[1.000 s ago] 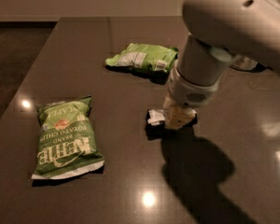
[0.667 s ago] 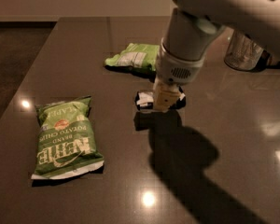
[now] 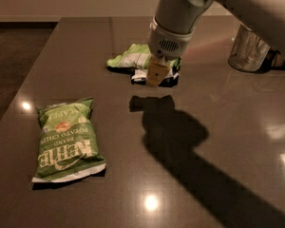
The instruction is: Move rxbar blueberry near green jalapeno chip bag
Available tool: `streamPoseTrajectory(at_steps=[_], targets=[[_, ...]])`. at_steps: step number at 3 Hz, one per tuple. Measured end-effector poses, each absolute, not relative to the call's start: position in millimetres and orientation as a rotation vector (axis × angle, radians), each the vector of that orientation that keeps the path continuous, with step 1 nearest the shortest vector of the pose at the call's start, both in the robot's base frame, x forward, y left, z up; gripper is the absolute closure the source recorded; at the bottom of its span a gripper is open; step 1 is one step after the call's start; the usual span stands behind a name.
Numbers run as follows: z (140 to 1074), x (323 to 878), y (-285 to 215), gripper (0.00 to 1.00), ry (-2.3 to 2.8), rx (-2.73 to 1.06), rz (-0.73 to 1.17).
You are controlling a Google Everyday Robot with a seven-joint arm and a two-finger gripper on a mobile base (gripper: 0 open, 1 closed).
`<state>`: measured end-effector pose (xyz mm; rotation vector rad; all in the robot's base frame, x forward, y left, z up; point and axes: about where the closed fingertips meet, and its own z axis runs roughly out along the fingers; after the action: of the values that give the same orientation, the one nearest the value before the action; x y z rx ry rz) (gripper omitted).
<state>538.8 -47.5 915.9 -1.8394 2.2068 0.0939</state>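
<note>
The gripper [image 3: 156, 75] hung over the far middle of the dark table [image 3: 85, 46], at the end of a thick pale arm [image 3: 178, 13] that came in from the top right. Its jaws were closed on the rxbar blueberry [image 3: 139, 75], pinching the bar across its middle, so that a white piece of wrapper stuck out on the picture-left of the jaws and a dark piece on the other side. The bar lay roughly flat between the jaws. It seemed to be held clear of the table, since its shadow [image 3: 154, 103] fell on the surface a little nearer the camera than the jaws (the gap under the bar itself could not be made out).

Just behind the jaws, and slightly to their picture-left, lay a smaller pale green bag [image 3: 130, 57], partly hidden by the gripper. The green jalapeno chip bag [image 3: 66, 139] lay flat well apart from the jaws, nearer the camera and to their picture-left, with its white edge towards the camera. A shiny metal can [image 3: 247, 51] stood off to the picture-right of the jaws, about as far back as the pale bag.
</note>
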Motion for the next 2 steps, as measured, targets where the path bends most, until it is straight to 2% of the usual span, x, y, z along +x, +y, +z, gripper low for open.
streamPoseTrajectory(at_steps=[2], targets=[[899, 577, -57, 1.00, 2.300, -1.706, 0.087]])
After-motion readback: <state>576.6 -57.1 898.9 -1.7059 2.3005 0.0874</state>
